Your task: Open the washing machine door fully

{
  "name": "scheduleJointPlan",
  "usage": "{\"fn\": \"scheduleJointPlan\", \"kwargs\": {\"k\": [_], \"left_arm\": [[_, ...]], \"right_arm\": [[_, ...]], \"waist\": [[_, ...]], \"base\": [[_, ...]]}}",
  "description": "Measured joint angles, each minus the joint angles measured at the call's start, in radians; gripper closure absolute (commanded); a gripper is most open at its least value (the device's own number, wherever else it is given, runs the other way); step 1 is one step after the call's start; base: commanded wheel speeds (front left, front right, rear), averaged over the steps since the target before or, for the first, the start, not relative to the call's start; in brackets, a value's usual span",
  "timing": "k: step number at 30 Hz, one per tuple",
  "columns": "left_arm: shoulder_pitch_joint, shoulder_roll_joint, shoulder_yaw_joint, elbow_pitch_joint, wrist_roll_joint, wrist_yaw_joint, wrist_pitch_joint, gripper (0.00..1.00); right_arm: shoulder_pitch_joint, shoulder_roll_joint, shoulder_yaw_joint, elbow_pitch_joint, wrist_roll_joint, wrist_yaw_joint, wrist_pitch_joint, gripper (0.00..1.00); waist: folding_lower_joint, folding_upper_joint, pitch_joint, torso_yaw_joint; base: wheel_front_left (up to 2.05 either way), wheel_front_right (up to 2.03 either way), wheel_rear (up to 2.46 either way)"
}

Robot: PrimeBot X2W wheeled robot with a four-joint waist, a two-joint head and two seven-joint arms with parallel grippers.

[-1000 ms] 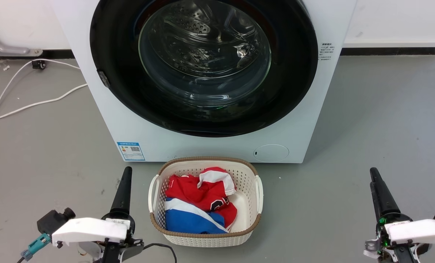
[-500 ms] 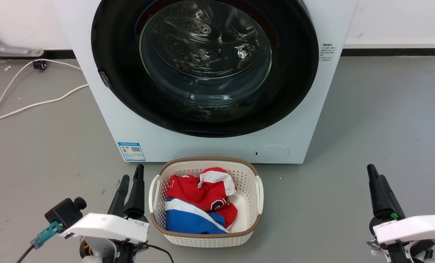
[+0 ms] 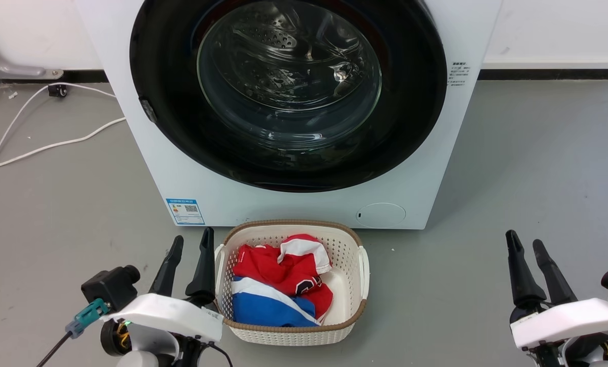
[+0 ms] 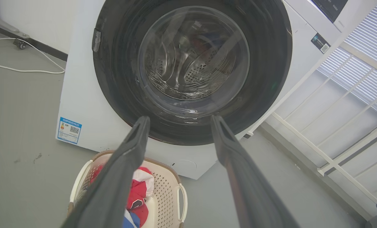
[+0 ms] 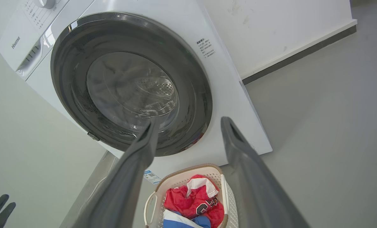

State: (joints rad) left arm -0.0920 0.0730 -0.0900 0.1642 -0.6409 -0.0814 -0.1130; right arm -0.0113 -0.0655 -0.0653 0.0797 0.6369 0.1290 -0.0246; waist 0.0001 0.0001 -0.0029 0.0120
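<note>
A white washing machine stands on a grey floor, filling the upper middle of the head view. The washing machine door, round, glossy black with a glass window, sits closed against its front. A cream basket of red and blue clothes stands just before it. The left gripper hovers just beside the basket and the right gripper well apart from it, both with jaws parted and holding nothing.

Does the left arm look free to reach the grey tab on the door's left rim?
Probably yes: the left end effector is open and empty, the basket sits to its side, and nothing stands between it and the tab on the washing machine door.
</note>
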Motion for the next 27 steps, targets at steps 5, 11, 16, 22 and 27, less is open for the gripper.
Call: {"fn": "scheduleJointPlan", "kwargs": {"k": [5,11,16,22,27], "left_arm": [[-0.007,0.011,-0.02,0.004,0.066,0.016,-0.014,0.0],[-0.013,0.015,-0.04,0.005,0.129,0.028,-0.031,0.0],[-0.021,0.017,-0.053,0.014,0.176,0.037,-0.041,0.0],[-0.024,0.021,-0.06,0.031,0.227,0.043,-0.058,0.0],[-0.027,0.021,-0.061,0.043,0.258,0.047,-0.068,0.0]], "right_arm": [[0.011,0.005,-0.004,-0.018,-0.081,0.0,0.0,0.0],[0.02,0.01,-0.007,-0.036,-0.163,0.0,-0.001,0.0],[0.024,0.012,-0.008,-0.053,-0.223,0.0,-0.002,0.0],[0.035,0.013,-0.007,-0.072,-0.287,0.0,-0.001,0.0],[0.041,0.013,-0.003,-0.082,-0.326,0.0,0.0,0.0]], "waist": [[0.0,0.0,0.0,0.0],[0.0,0.0,-0.001,0.0],[0.0,0.0,-0.003,0.001],[0.0,0.0,-0.006,0.002],[0.0,0.0,-0.007,0.002]], "base": [[0.0,0.0,0.0],[0.0,0.0,0.0],[0.0,0.0,0.0],[0.0,0.0,0.0],[0.0,0.0,0.0]]}}
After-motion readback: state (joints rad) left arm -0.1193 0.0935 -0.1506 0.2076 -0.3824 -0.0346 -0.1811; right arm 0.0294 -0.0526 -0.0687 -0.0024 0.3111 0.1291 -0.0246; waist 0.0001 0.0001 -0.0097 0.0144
